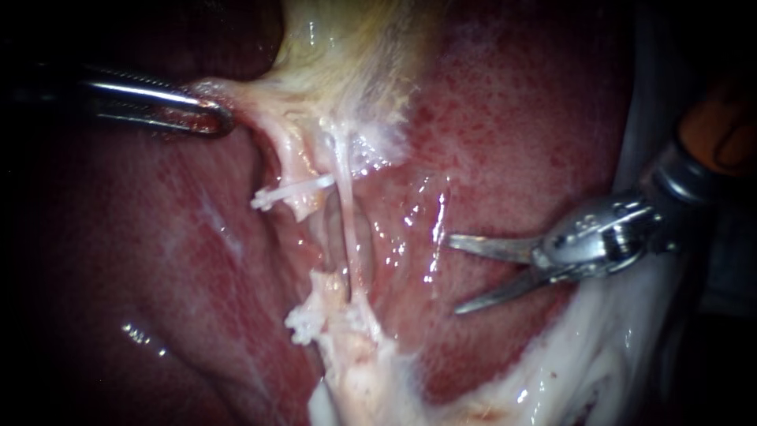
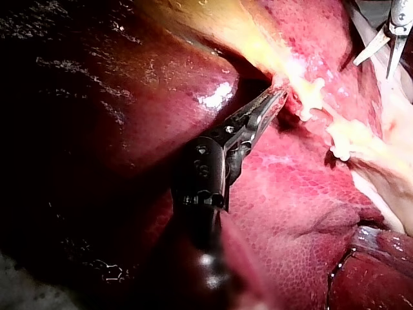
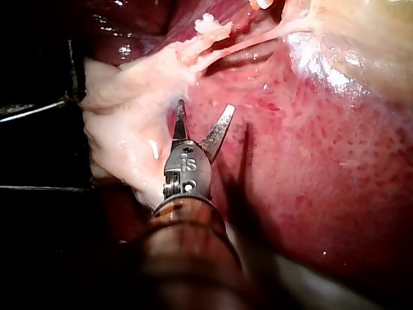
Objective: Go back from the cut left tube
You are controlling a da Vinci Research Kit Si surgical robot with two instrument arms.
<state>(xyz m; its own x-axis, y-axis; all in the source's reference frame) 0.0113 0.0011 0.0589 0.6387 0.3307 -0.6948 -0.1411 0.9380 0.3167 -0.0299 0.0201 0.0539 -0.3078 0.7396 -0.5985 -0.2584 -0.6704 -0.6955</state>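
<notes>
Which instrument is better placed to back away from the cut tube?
Right. The right instrument has open blades, holds nothing and lies over the liver, apart from the cut tube. The left instrument is clamped on tissue, so it should hold.

Left tube (image 1: 288,162) centre, right instrument (image 1: 453,274) well right

Mottled red liver (image 1: 512,118), yellowish gallbladder (image 1: 347,47), pinkish left tube (image 1: 290,162), white clips (image 1: 292,192).

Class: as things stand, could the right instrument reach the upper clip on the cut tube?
Probably, but not cleanly: only bare liver lies ahead of the right instrument, yet the thin uncut tube runs between it and the clip.
</notes>
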